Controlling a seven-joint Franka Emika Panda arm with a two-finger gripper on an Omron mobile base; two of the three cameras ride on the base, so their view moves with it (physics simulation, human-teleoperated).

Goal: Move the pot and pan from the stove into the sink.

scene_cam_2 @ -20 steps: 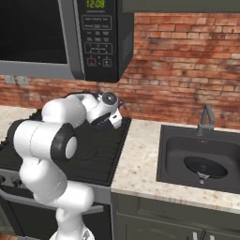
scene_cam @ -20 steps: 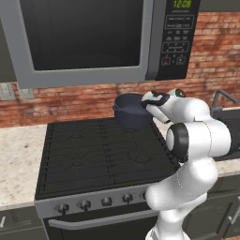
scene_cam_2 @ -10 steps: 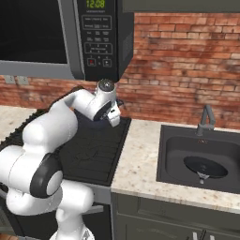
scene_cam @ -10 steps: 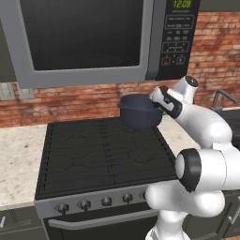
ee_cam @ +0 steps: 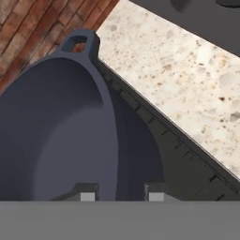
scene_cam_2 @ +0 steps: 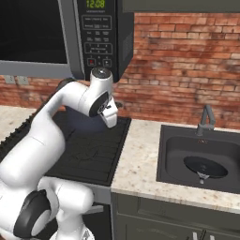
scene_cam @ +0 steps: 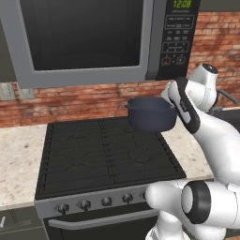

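Jaws clamped on the rim, one finger inside, one outside: the gripper (ee_cam: 118,193) has the pot (scene_cam: 151,114) up in the air above the stove (scene_cam: 105,152), back right corner. Further right, the pan (scene_cam_2: 205,167) lies in the sink (scene_cam_2: 174,154).

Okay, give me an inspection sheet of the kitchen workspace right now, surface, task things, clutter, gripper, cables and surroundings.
Surface: beige speckled counter between stove and sink, bare where it shows.
Pot: dark blue-grey pot held in the air above the stove's back right corner, roughly level, one loop handle away from the hand.
Pan: dark round pan lying in the sink basin.
Stove: black grates, nothing standing on them.
Sink: dark basin with grey faucet.
Clutter: nothing seen.
Gripper: gripper at the pot's rim, jaws astride the wall, one inside and one outside.
Cables: nothing seen.
Surroundings: microwave overhead, brick wall behind.
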